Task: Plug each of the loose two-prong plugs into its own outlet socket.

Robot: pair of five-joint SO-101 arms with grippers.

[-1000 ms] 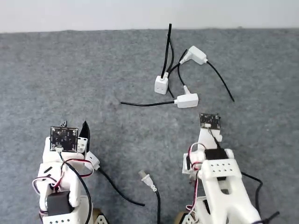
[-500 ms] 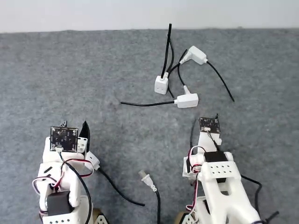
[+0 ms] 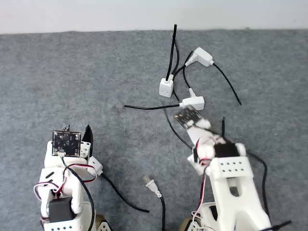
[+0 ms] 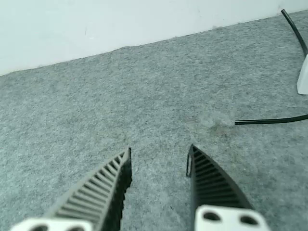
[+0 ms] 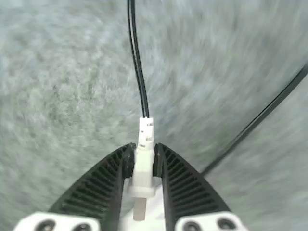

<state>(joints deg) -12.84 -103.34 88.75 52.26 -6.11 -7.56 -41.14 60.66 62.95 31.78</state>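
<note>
Right gripper [image 5: 143,148] first: it is clamped on a white plug [image 5: 144,137], its fingers [image 5: 110,183] narrow and pressed against both sides of the plug's body. The plug's black cord [image 5: 136,62] runs straight out ahead over the grey carpet [image 5: 57,96].

In the high view, the right arm [image 3: 231,168] stretches from the near right toward the middle of the table. Its wrist leans left and sits just on the near side of the near socket [image 3: 193,103]. Whether plug and socket touch, I cannot tell from here.

That near socket lies flat, and a black cable [image 3: 149,107] trails from it to the left and ends loose on the carpet. Just beyond it, slightly left, stands the cube socket [image 3: 166,87], with its own cord running away to the far edge. Farther off and to the right lies the far socket [image 3: 202,57], its cord curving right and back toward the near side. The three sockets sit close together but apart from one another.

Now the left gripper [image 4: 159,156], at the near left. Its fingers [image 4: 108,192] are partly open, and carpet shows between them.

The second plug [image 3: 151,185] lies on the carpet at the near edge between the two arms. It is well apart from every socket, its two prongs point far and left, and its cord runs off the near edge.
</note>
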